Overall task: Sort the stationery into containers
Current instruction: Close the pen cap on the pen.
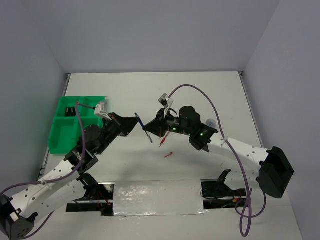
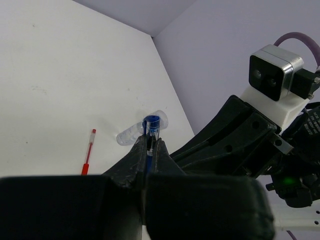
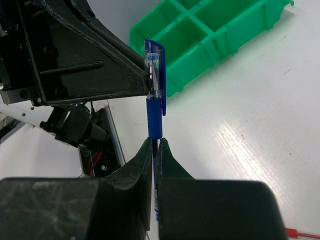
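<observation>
A blue pen [image 1: 143, 126] hangs above the table between both grippers. My left gripper [image 1: 135, 122] is shut on its clear upper part near the cap; in the left wrist view the left gripper [image 2: 150, 142] pinches the pen [image 2: 151, 122], seen end-on. My right gripper [image 1: 151, 131] is shut on the lower barrel; in the right wrist view the right gripper [image 3: 155, 143] holds the pen [image 3: 155, 115] upright. A red pen [image 1: 163, 141] lies on the table below, also in the left wrist view [image 2: 88, 152]. The green tray [image 1: 64, 134] stands at the left, also in the right wrist view [image 3: 210, 35].
A small red piece [image 1: 168, 154] lies near the red pen. A translucent clear piece [image 1: 211, 122] lies just behind the right arm; it shows behind the pen in the left wrist view [image 2: 129, 135]. A dark item [image 1: 69, 111] sits in a tray compartment. Grey walls enclose the table.
</observation>
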`<state>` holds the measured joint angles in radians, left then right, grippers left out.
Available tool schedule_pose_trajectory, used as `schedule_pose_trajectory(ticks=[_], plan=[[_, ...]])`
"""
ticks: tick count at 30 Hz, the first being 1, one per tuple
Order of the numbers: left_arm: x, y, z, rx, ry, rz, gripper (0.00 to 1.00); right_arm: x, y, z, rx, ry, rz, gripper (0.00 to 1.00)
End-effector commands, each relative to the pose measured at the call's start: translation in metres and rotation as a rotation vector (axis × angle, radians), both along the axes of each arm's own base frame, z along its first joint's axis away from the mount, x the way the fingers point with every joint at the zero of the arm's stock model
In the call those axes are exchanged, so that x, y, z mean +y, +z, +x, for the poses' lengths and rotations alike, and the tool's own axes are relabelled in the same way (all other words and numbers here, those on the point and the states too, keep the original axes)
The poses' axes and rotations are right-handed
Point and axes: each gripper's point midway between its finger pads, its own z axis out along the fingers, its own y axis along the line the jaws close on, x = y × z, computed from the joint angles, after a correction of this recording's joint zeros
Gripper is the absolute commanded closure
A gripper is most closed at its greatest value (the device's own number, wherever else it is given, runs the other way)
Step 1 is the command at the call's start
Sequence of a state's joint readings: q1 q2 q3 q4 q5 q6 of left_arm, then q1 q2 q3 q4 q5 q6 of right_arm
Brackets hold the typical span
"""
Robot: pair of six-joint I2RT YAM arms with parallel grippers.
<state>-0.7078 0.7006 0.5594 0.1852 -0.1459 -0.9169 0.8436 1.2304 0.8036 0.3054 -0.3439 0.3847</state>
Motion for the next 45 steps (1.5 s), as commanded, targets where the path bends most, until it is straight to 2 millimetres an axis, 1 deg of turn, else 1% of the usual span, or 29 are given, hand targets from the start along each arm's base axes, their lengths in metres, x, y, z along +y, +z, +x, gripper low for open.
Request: schedule_pose_trajectory(ticks=[1,3,4,7,8,9,10,11,13,14,16,17,19,20,22,26,28,30,31,32,33,34,35,37,38,39,41,44,45], plan=[[-0.028,-0.027,-0.035,0.088,-0.234,0.069,1.0,-0.013,0.107,0.04,-0.279,-0.124,0.209,1.0],[-0.03,-0.027,-0.037,0.082,-0.252,0.069,1.0,-0.009,0.104,0.037,-0.28,-0.086,0.209,1.0],[-0.03,-0.025,-0.038,0.076,-0.255,0.068,1.0,-0.008,0.106,0.034,-0.298,-0.069,0.22,1.0],[-0.028,-0.017,-0.039,0.058,-0.258,0.089,1.0,-0.004,0.1,0.02,-0.305,0.004,0.24,1.0],[-0.025,-0.015,-0.037,0.056,-0.239,0.099,1.0,-0.004,0.098,0.018,-0.304,0.015,0.24,1.0],[-0.023,-0.006,-0.036,0.034,-0.23,0.108,1.0,-0.004,0.093,0.015,-0.294,0.024,0.237,1.0],[-0.021,-0.001,-0.036,0.024,-0.221,0.111,1.0,-0.004,0.093,0.012,-0.295,0.032,0.247,1.0],[-0.016,-0.005,-0.034,0.041,-0.196,0.133,0.97,-0.004,0.088,0.01,-0.287,0.039,0.246,1.0],[-0.013,0.007,-0.033,0.015,-0.183,0.133,0.87,-0.004,0.085,0.008,-0.28,0.044,0.247,1.0],[-0.012,0.008,-0.034,0.017,-0.183,0.137,0.78,-0.003,0.082,0.007,-0.271,0.045,0.244,1.0],[-0.01,0.018,-0.035,-0.008,-0.182,0.129,0.71,-0.003,0.078,0.009,-0.261,0.036,0.24,1.0],[-0.009,0.02,-0.034,-0.01,-0.173,0.128,0.64,-0.003,0.076,0.01,-0.256,0.033,0.236,1.0],[-0.005,0.03,-0.031,-0.027,-0.143,0.127,0.6,-0.003,0.072,0.014,-0.247,0.018,0.225,1.0],[-0.003,0.034,-0.031,-0.036,-0.139,0.126,0.54,-0.003,0.072,0.013,-0.248,0.018,0.225,1.0],[-0.001,0.043,-0.032,-0.053,-0.132,0.131,0.52,-0.003,0.072,0.014,-0.245,0.01,0.224,1.0],[0.004,0.056,-0.035,-0.093,-0.127,0.149,0.42,-0.003,0.072,0.017,-0.243,-0.001,0.213,1.0],[0.009,0.063,-0.036,-0.118,-0.12,0.168,0.36,-0.004,0.072,0.015,-0.24,0.007,0.213,1.0],[0.016,0.068,-0.033,-0.16,-0.089,0.209,0.26,-0.005,0.071,0.013,-0.225,0.006,0.218,1.0],[0.018,0.073,-0.03,-0.184,-0.075,0.217,0.17,-0.005,0.072,0.011,-0.21,0.005,0.228,1.0],[0.021,0.074,-0.025,-0.201,-0.044,0.241,0.03,-0.007,0.071,0.012,-0.198,-0.01,0.229,1.0],[0.021,0.076,-0.022,-0.215,-0.036,0.249,0.01,-0.006,0.071,0.011,-0.191,-0.015,0.23,1.0],[0.021,0.078,-0.019,-0.224,-0.026,0.251,0.01,-0.004,0.071,0.007,-0.181,-0.009,0.231,1.0],[0.02,0.084,-0.015,-0.242,-0.013,0.244,0.01,-0.003,0.07,0.005,-0.177,-0.006,0.225,1.0],[0.014,0.089,-0.006,-0.252,-0.007,0.25,0.01,0.001,0.066,0.003,-0.168,-0.017,0.201,1.0],[0.013,0.099,-0.004,-0.268,-0.001,0.237,0.01,0.002,0.066,0.003,-0.165,-0.025,0.198,1.0],[0.008,0.097,0.001,-0.26,-0.003,0.248,0.01,0.001,0.065,0.005,-0.16,-0.039,0.196,1.0],[0.005,0.1,0.009,-0.247,0.01,0.256,0.01,0.002,0.063,0.005,-0.151,-0.04,0.191,1.0],[0.003,0.103,0.014,-0.245,0.02,0.261,0.01,0.001,0.061,0.004,-0.15,-0.042,0.187,1.0],[0.001,0.097,0.017,-0.231,0.021,0.276,0.01,0.001,0.061,0.004,-0.15,-0.04,0.187,1.0]])
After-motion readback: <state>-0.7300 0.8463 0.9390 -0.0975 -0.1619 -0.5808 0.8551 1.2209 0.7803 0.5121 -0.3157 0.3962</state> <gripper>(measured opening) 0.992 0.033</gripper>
